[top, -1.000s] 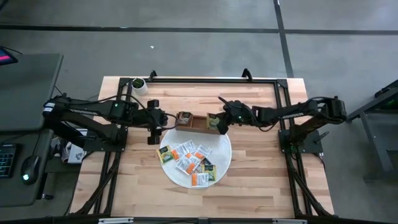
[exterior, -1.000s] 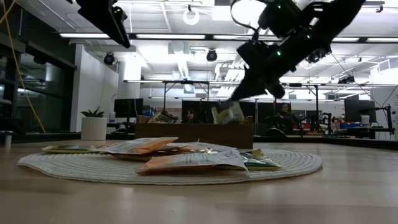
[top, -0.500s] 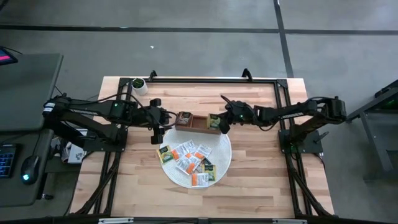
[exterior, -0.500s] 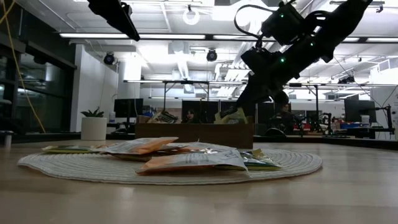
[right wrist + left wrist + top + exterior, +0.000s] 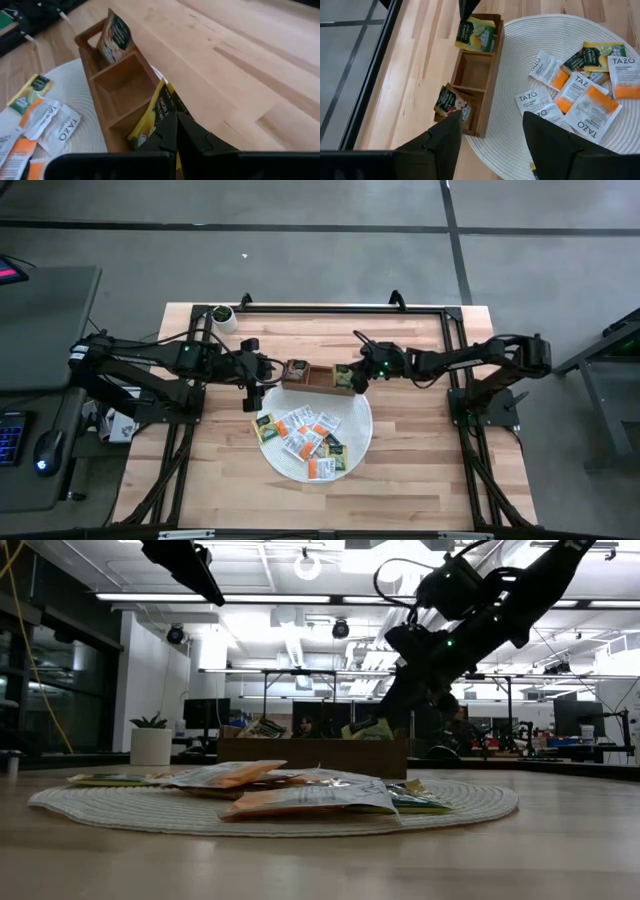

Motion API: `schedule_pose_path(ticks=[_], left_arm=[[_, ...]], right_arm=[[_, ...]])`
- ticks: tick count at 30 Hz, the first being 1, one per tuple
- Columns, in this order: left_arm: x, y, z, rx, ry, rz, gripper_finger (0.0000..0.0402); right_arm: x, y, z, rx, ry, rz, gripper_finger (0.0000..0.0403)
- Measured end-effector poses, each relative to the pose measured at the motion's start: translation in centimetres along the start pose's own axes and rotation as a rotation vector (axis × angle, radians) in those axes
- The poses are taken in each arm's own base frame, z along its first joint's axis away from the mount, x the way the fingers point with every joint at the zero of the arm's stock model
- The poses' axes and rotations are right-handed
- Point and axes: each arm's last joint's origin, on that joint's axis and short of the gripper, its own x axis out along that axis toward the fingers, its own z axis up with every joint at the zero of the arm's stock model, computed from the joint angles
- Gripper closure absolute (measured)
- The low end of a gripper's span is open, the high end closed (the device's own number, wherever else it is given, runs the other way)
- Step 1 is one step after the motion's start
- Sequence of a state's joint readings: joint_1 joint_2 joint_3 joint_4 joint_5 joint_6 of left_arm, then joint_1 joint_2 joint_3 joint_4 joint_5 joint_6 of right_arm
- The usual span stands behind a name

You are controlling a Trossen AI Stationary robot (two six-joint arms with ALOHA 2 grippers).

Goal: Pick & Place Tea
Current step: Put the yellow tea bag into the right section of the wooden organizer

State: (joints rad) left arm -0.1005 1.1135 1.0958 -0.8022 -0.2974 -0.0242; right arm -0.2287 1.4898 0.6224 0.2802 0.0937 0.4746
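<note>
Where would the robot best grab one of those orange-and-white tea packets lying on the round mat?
Probably by a free edge, from above. The orange-and-white packet lies flat on the woven mat, overlapping its neighbours, so only a raised or overhanging edge lets thin fingers pinch it. The open left gripper hangs above the tray's end, nearest the mat.

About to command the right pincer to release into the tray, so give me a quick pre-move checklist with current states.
1. Right pincer shut on the yellow-green tea packet: ok.
2. Packet inside the wooden tray, in its end compartment nearest the right arm: ok, its lower edge is already in.
3. That compartment free of other packets: no, it already holds another yellow one.
4. Middle compartment empty, far end compartment holding one dark packet: ok.
5. Left pincer open and high above the table, over the tray's other end and the mat edge, away from the drop: ok.
6. Packet will stand upright when released: cannot tell.
</note>
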Motion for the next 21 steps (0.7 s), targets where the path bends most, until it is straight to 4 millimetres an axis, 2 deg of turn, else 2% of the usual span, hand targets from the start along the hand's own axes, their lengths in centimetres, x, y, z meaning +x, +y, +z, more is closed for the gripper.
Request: schedule_pose_path(ticks=[14, 17, 21], left_arm=[[0.0, -0.03, -0.39, 0.011, 0.04, -0.014, 0.0197], [0.0, -0.05, -0.37, 0.011, 0.038, -0.018, 0.0197], [0.0, -0.04, -0.37, 0.011, 0.038, -0.018, 0.0197]], right_arm=[[0.48, -0.09, -0.42, 0.014, 0.029, 0.012, 0.0397], [0.48, -0.08, -0.45, 0.014, 0.033, 0.016, 0.0377], [0.48, 0.01, -0.39, 0.015, 0.034, 0.039, 0.0329]])
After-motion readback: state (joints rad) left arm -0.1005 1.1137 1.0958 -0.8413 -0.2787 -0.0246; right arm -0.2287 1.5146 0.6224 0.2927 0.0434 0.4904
